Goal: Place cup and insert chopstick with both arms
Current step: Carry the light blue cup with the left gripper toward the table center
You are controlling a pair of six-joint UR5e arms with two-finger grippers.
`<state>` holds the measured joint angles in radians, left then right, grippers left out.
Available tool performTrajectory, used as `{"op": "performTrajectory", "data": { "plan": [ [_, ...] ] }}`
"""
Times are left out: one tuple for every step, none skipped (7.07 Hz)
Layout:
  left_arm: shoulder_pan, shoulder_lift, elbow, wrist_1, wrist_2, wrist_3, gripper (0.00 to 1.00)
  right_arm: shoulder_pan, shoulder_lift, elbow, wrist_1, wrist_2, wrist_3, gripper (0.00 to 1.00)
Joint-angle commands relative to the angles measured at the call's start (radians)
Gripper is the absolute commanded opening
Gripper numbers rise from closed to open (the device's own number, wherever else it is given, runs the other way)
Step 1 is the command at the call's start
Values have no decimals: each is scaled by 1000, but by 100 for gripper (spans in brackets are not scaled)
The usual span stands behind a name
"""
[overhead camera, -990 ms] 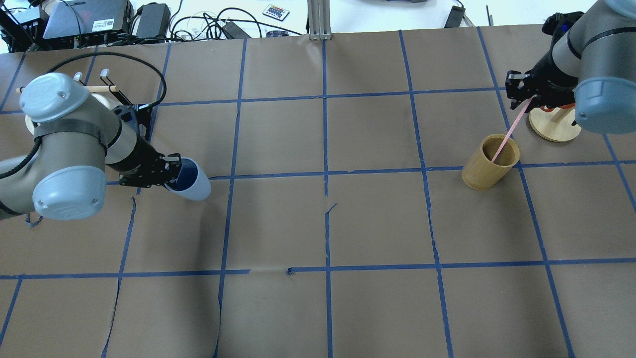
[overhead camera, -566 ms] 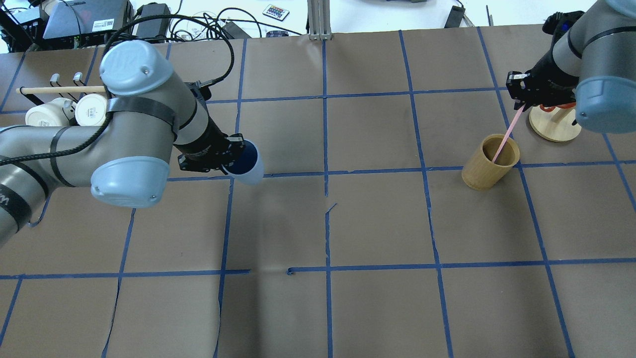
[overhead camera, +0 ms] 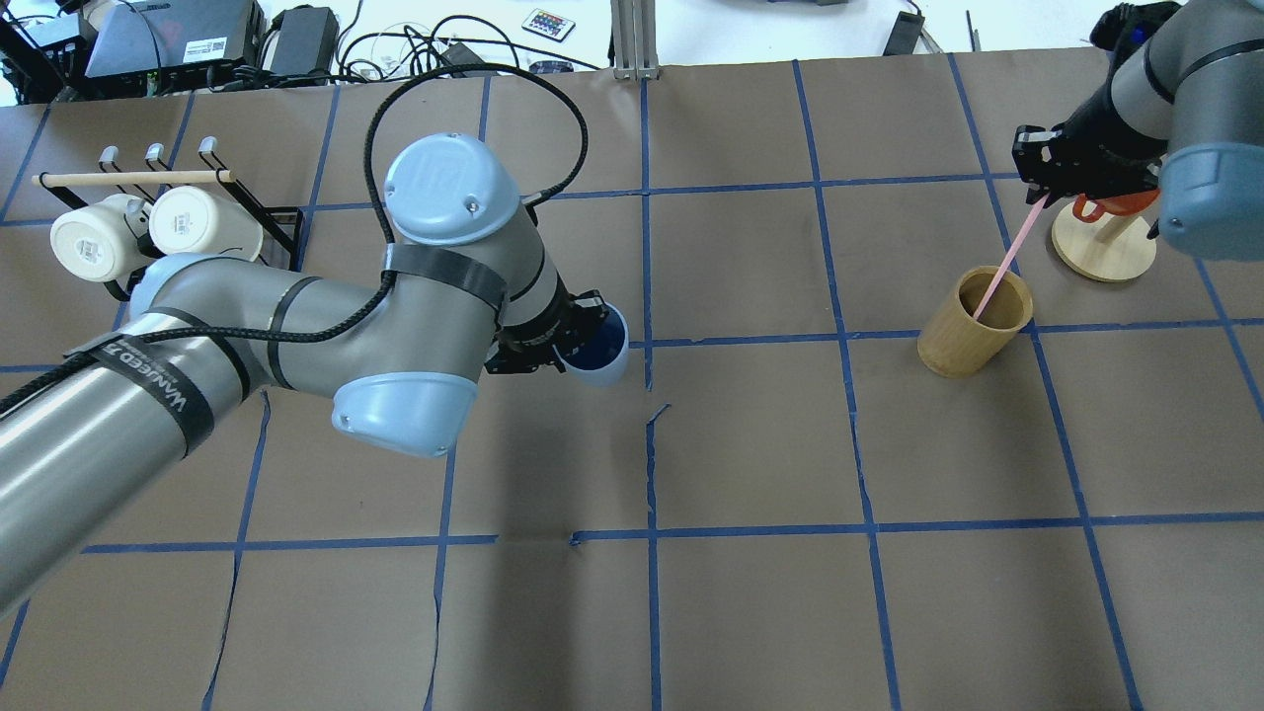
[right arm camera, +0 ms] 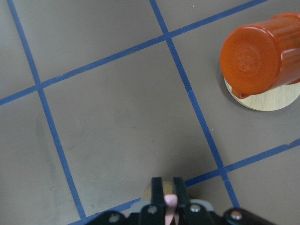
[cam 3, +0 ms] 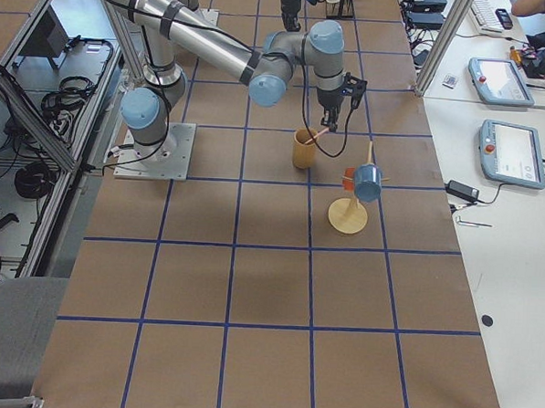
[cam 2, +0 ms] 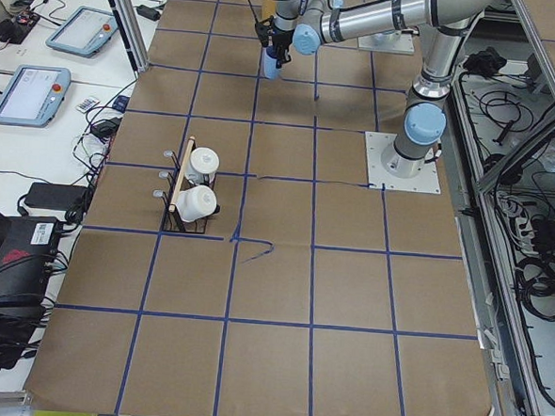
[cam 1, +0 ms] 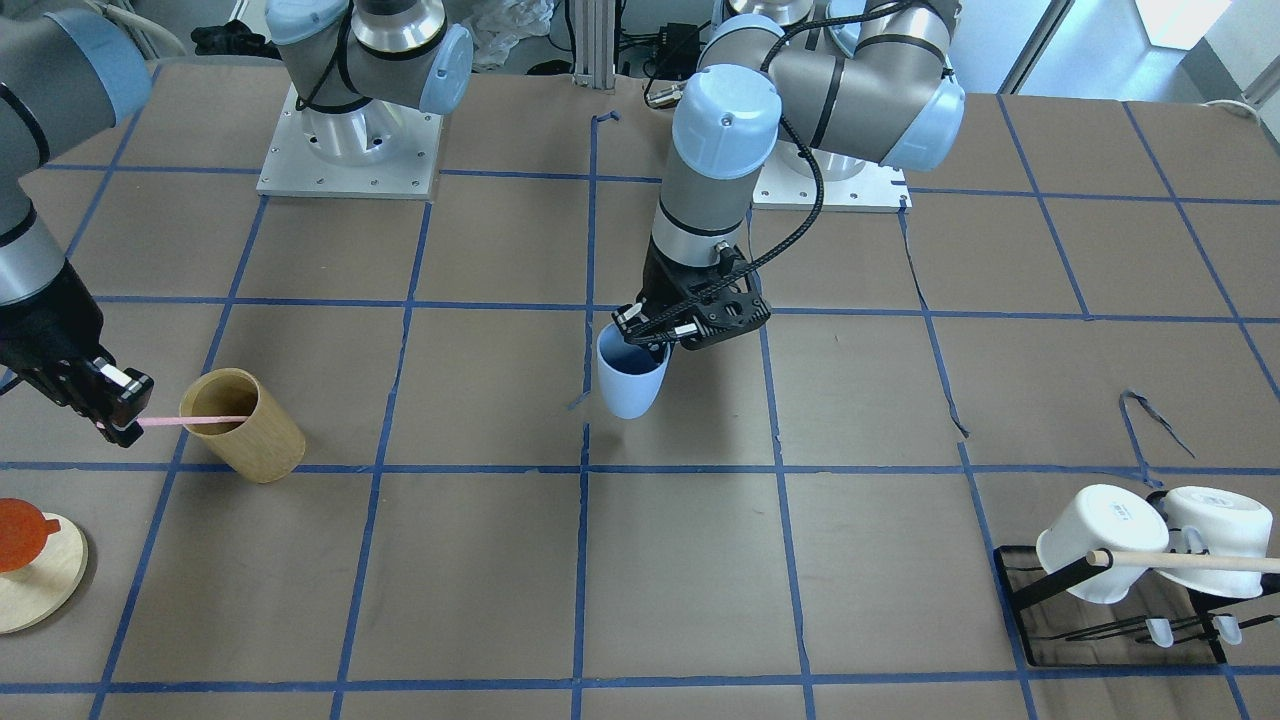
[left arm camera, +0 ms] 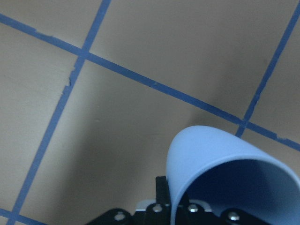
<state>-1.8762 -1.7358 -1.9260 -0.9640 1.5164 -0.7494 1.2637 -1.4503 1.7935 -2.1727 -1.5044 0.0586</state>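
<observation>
My left gripper [overhead camera: 581, 338] is shut on the rim of the light blue cup [overhead camera: 606, 352] and holds it mouth-up, slightly tilted, near the table's middle; the front view [cam 1: 632, 385] and left wrist view [left arm camera: 220, 173] show it too. Its base is clear of the paper. My right gripper [overhead camera: 1039, 194] is shut on the top end of the thin pink chopstick [overhead camera: 1005, 259]. The stick slants down, and its lower end is inside the tan wooden cylinder [overhead camera: 960, 336]. The front view shows the stick [cam 1: 190, 421] between the gripper [cam 1: 120, 418] and the cylinder [cam 1: 258, 440].
A black rack [overhead camera: 281, 225] with two white mugs [overhead camera: 193, 219] and a wooden dowel [overhead camera: 128, 179] stands at far left. A round wooden stand [overhead camera: 1101, 255] bearing an orange cup [right arm camera: 260, 54] is just right of the cylinder. Brown paper with blue tape lines covers the table.
My left arm swung right with the blue cup, from beside the mug rack to the table's middle. My right gripper shifted slightly away, still holding the chopstick in the cylinder.
</observation>
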Motion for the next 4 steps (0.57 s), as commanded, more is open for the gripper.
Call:
{"op": "performTrajectory", "data": {
  "plan": [
    [-43,-53,-2,16,1,-41,3,0,-56,0,34,13,1,0],
    [-63,-59,-2,14,-5,-42,3,0,-99,-2,65,7,1,0],
    [-96,-65,-4,13,2,-65,4,0,-126,-11,94,13,1,0],
    [-101,-73,-4,16,2,-64,7,5,-131,-63,134,12,1,0]
  ]
}}
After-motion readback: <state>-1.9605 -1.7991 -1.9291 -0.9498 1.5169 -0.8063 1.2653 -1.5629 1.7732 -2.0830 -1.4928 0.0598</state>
